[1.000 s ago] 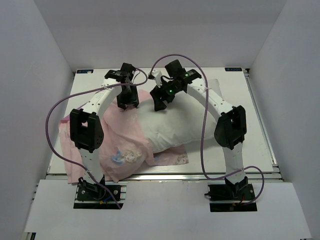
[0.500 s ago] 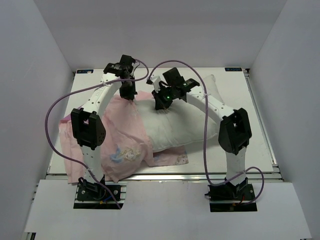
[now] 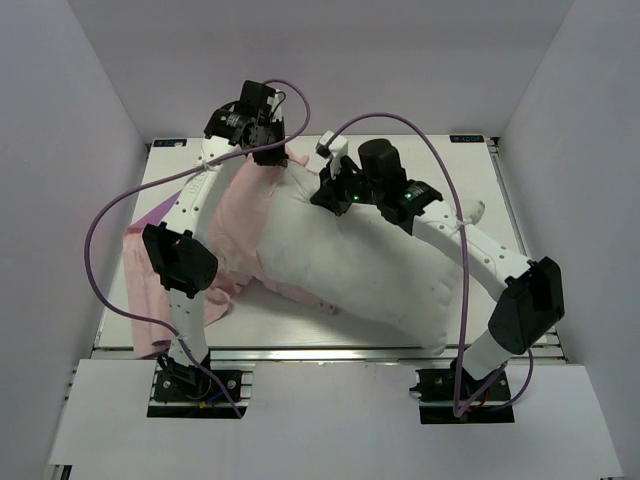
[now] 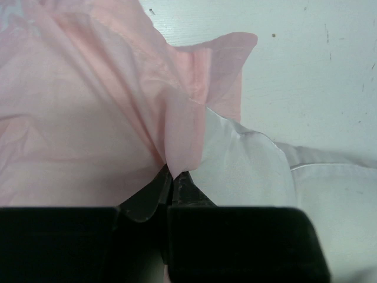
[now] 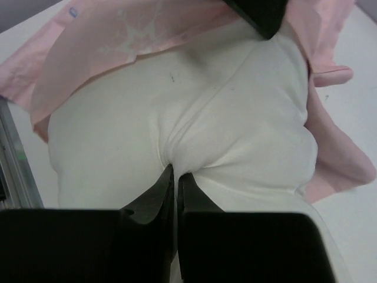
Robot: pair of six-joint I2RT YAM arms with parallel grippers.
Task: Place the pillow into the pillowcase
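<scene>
The white pillow (image 3: 375, 262) lies slantwise across the table, its near end toward the front right. The pillowcase (image 3: 237, 222), pale pink face up with a purple edge at the left, drapes over the pillow's left side. Near the back, just left of centre, my left gripper (image 3: 272, 158) is raised and shut on a pinch of the pillowcase's pink edge (image 4: 177, 141), with the pillow (image 4: 247, 168) just beside it. My right gripper (image 3: 332, 195) is shut on a fold of the pillow (image 5: 235, 130) near its far end. In the right wrist view the pillowcase (image 5: 118, 35) lies beyond the pillow.
The white table (image 3: 480, 180) has metal rails along its front and right edges. White walls enclose the left, back and right sides. Purple cables loop above both arms. Bare tabletop (image 4: 306, 65) shows beyond the pillowcase edge.
Both grippers have shut, the left on the pillowcase edge and the right on the pillow. The left has lifted the edge up and back. The pillow now stretches toward the front right.
</scene>
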